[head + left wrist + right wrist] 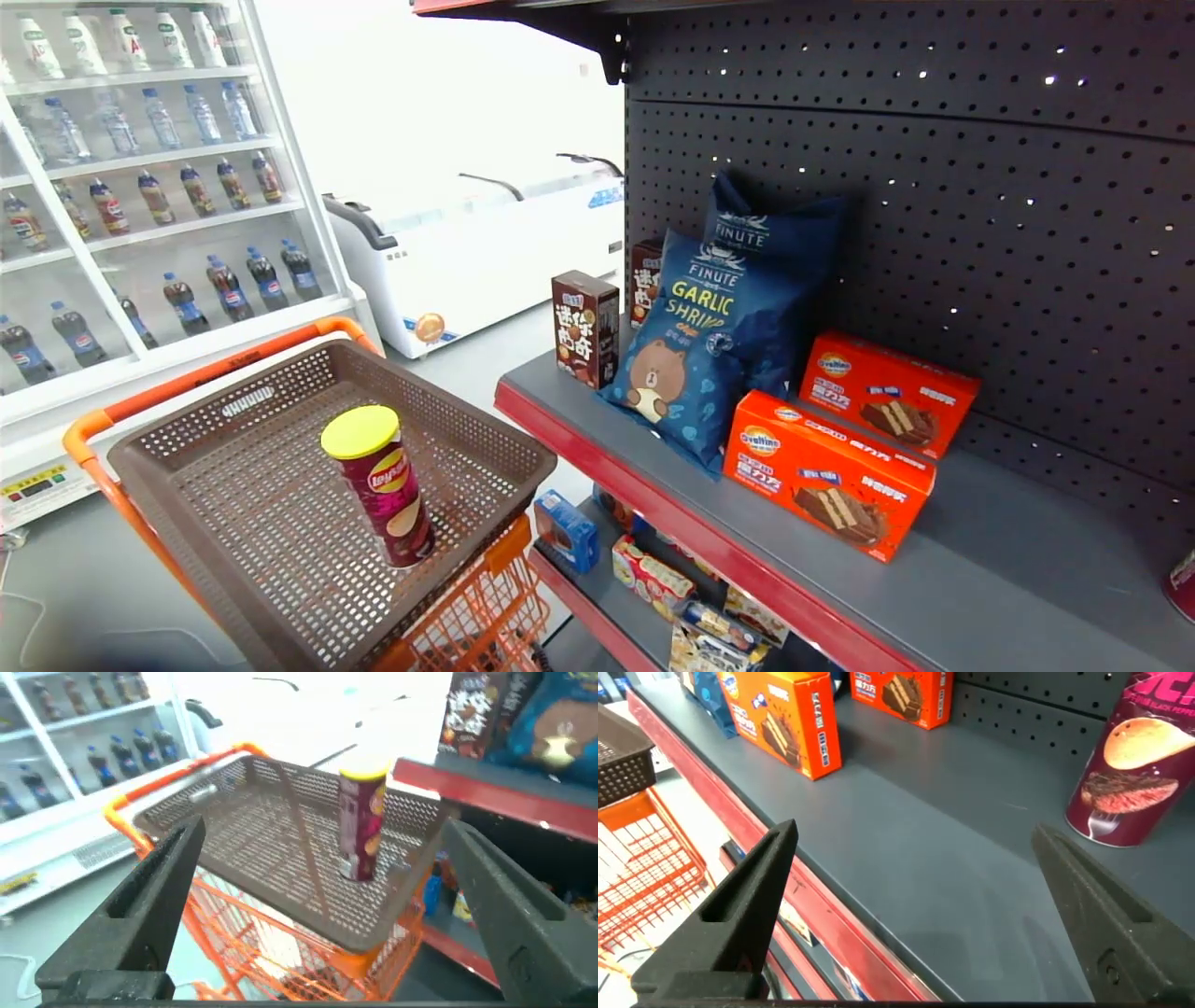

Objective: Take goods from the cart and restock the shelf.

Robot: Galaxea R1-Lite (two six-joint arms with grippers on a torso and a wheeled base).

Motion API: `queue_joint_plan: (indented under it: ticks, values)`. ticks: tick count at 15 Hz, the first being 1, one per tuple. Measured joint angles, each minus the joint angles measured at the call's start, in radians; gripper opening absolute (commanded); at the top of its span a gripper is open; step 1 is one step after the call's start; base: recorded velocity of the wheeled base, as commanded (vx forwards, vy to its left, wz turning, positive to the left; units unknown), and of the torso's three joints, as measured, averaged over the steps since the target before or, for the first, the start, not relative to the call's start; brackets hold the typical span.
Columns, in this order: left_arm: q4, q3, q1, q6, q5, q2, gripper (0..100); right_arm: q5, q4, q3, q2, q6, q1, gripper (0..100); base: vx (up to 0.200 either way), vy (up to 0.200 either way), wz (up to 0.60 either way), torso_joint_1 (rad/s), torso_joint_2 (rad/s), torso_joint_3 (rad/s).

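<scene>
Standing upright in the cart's [89,429] brown mesh basket [467,411], near the corner closest to the shelf, is a chip can [378,485] with a yellow lid and a dark red wrap bearing a round red-and-yellow logo. The cart frame is orange wire and sits on a grey floor [56,579].

Beside it the shelf [1008,560] has a grey deck with a red front edge and a dark pegboard [934,187] behind. On the deck stand two brown boxes [585,329], two blue bags [700,345] with a cartoon bear on the front one, and two orange boxes [829,474] picturing chocolate wafers. Well apart from these, a second dark red can [1134,765] with a steak-and-chip picture stands on bare deck. A lower shelf holds mixed packets [653,579].

Across the room stand a glass cooler [140,187] of bottled drinks and a white chest freezer [485,243].

The left gripper [322,835] points toward the cart, jaws wide apart and holding nothing, the can between and beyond them. The right gripper [915,835] hangs over the shelf's edge, jaws likewise spread.
</scene>
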Motion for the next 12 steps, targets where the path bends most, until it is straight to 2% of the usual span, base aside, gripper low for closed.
queue_joint_plan:
  ticks: [2, 4, 6, 10, 12]
  values:
    - [0.034, -0.122, 0.0, 0.017, 0.027, 0.149, 100, 0.0, 0.0, 0.0, 0.0, 0.0, 0.0, 100, 0.0, 0.0, 0.0, 0.0, 0.0, 0.0]
    - [0.038, -0.181, -0.001, 0.023, 0.038, 0.307, 100, 0.0, 0.0, 0.0, 0.0, 0.0, 0.0, 100, 0.0, 0.0, 0.0, 0.0, 0.0, 0.0]
    - [-0.015, -0.208, -0.002, 0.02, 0.03, 0.457, 100, 0.0, 0.0, 0.0, 0.0, 0.0, 0.0, 100, 0.0, 0.0, 0.0, 0.0, 0.0, 0.0]
    - [-0.187, -0.224, 0.003, -0.018, -0.124, 0.804, 100, 0.0, 0.0, 0.0, 0.0, 0.0, 0.0, 100, 0.0, 0.0, 0.0, 0.0, 0.0, 0.0]
    - [-0.364, -0.209, 0.021, -0.026, -0.195, 0.973, 100, 0.0, 0.0, 0.0, 0.0, 0.0, 0.0, 100, 0.0, 0.0, 0.0, 0.0, 0.0, 0.0]
